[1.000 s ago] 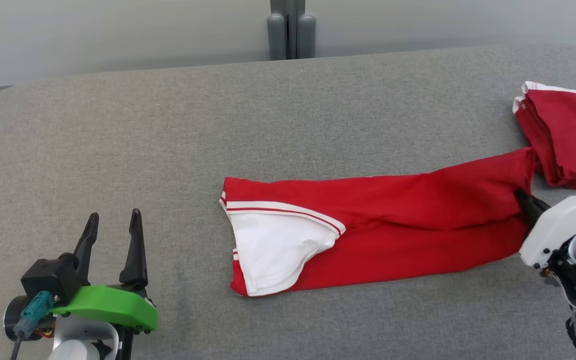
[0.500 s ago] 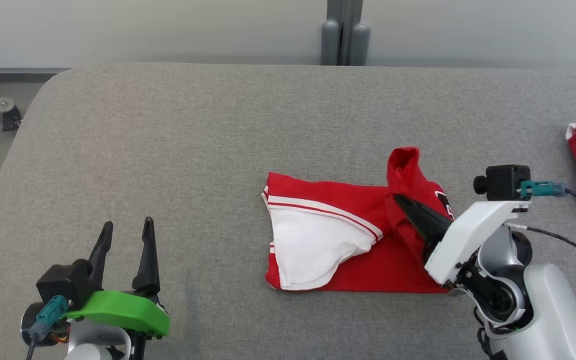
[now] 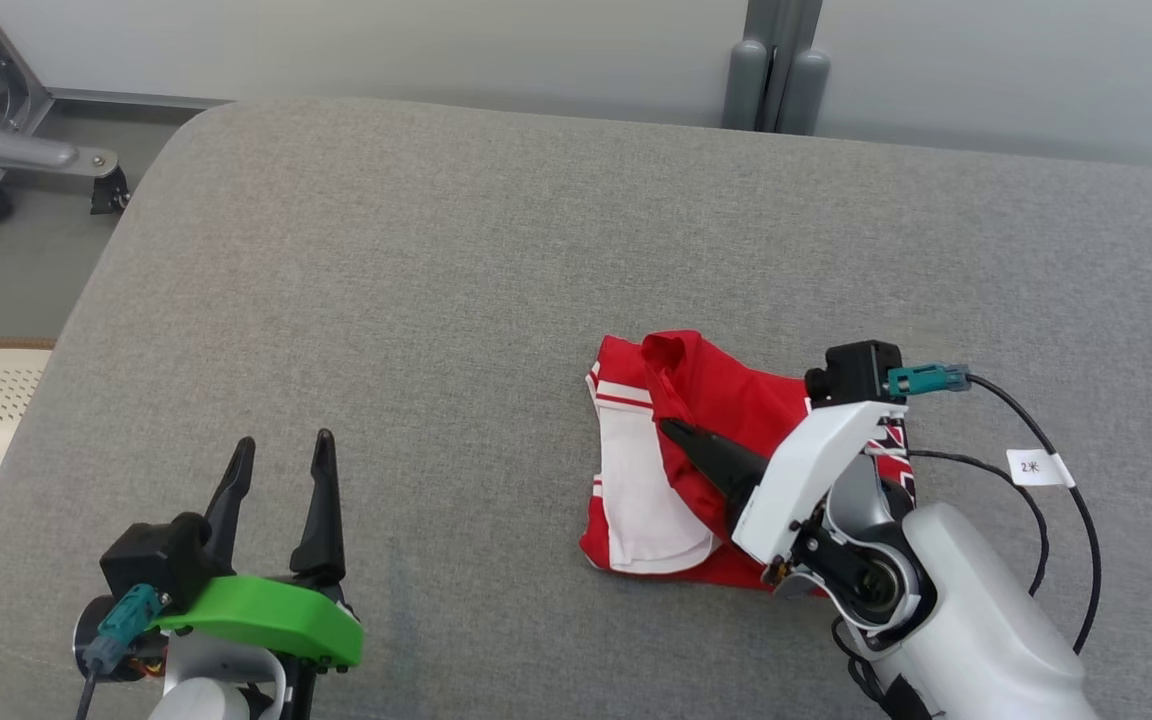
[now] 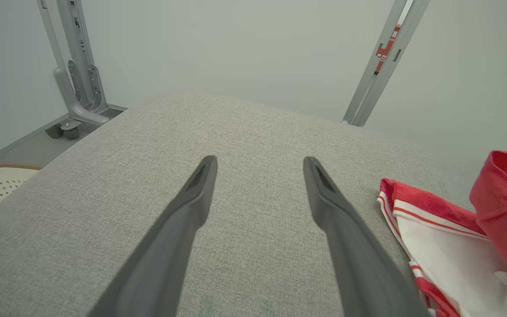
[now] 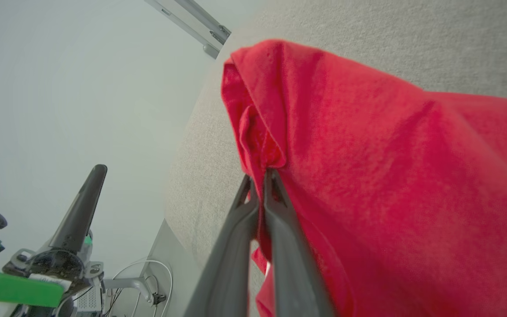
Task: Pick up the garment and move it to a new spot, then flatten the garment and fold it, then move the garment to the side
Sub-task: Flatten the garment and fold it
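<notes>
Garment (image 3: 726, 400) sits right of centre on the grey surface (image 3: 436, 280), bunched into a short stack, white panel with red-striped trim facing up on its left side. Right fingers (image 3: 696, 448) are clamped together on a fold of the red cloth, holding that end raised and doubled over the rest. The right wrist view shows the cloth (image 5: 390, 176) pinched right at the tips and draping off both sides. Left fingers (image 3: 322, 470) are spread wide with nothing in them, low over the surface and well apart from the garment. Handling read: thin, light, fully limp knit with 0 stiffness, so it follows whatever point is pinched and sags everywhere else. It looks likely to drag on the fabric-covered surface, not slide. A single pinch will rope it up. For flattening I'd take 2 corners on the same edge, 1 per arm, biting the trimmed hem where the layers are thicker. A tip-only grip on 1 layer could slip, so go deeper
</notes>
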